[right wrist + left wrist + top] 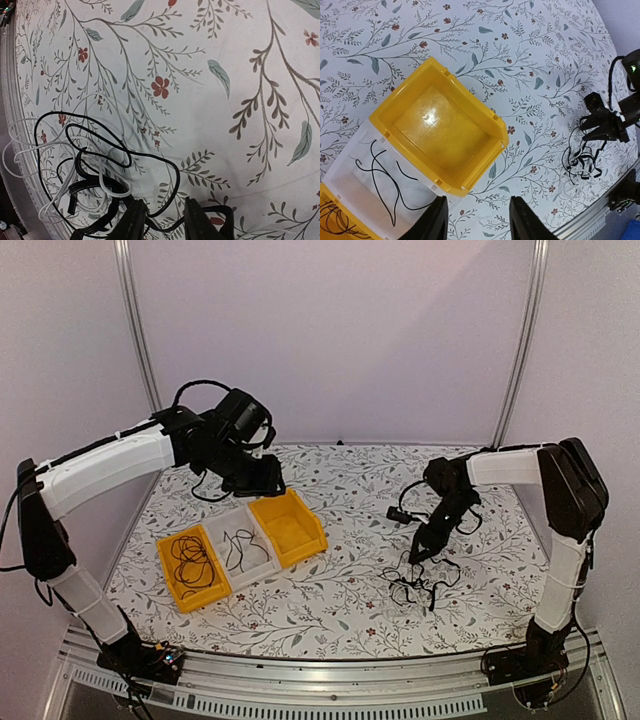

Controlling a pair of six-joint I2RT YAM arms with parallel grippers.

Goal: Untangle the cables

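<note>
Cables (420, 582) lie in a loose knot on the tabletop (345, 480), toward its near edge and right of the middle. They are mostly thin black cords, with a pale cord (107, 185) threaded through them. From where I stand they look light and limp, the sort that trail and drag their neighbours along when one is lifted. The loops overlap, so a hard tug would likely tighten the knot rather than free it. I'd take a single outer loop where it stands clear of the rest, or a plug end if one can be found.

The right claw (163, 220) hangs low over the far side of the knot. Its fingers stand narrowly apart, with a black strand (177, 182) running between them, and I see no pinch on it yet.

The left claw (477, 222) is well apart from the knot, up over the yellow bin (485, 150) just left of the middle. It is open and holds nothing. That bin has nothing in it, while the white bin (350, 167) touching it holds a few black cords.
</note>
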